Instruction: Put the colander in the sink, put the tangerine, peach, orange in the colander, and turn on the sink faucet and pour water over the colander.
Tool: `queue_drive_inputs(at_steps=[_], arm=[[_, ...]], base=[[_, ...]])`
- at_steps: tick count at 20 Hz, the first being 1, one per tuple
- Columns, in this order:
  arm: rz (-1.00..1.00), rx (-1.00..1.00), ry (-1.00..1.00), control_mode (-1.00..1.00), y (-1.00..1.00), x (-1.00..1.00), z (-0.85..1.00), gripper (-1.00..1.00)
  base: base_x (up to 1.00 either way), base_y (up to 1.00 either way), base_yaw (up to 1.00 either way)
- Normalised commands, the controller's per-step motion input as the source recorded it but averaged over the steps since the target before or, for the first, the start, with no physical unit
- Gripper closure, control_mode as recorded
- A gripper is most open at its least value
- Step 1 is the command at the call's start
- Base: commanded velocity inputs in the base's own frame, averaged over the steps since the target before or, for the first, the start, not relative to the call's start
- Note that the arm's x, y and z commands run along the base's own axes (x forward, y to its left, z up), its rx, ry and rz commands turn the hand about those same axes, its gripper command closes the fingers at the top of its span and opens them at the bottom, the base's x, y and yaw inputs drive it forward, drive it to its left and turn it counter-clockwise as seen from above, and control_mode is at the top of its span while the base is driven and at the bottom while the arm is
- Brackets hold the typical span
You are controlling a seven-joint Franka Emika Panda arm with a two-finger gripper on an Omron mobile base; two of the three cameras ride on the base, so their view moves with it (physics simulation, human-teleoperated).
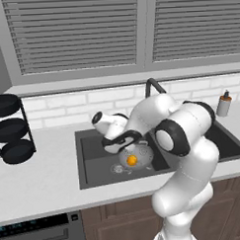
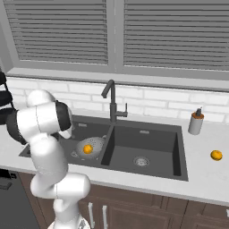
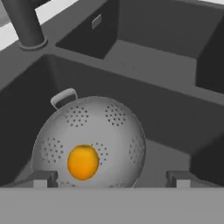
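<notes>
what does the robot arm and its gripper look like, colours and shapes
The arm is built of glossy white, rounded, tube-like segments with dark, near-black bands and round caps at the joints. No cables or markings are visible. The gripper ends in two small, dark grey, blocky fingertips.

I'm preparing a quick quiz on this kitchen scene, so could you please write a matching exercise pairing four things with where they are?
Things:
1. colander
2. orange fruit
3. soap bottle
4. pincer

Places:
A. on the counter, right of the sink
B. by the wall, behind the sink's right corner
C. open, just above the colander
D. in the left basin, one orange fruit inside

Pairs: 1-D, 2-A, 3-B, 4-C
</notes>
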Motion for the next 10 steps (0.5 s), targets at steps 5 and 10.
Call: queue_drive_inputs(at_steps=[5,10], arm=[[-0.02,0.0,-0.13,-1.0,-0.02,-0.87,1.0,-1.0],[-0.06,0.12,-0.09,-1.0,-0.49,-1.0,0.84,-1.0]], base=[[0.0,0.0,0.0],[0.0,0.0,0.0]])
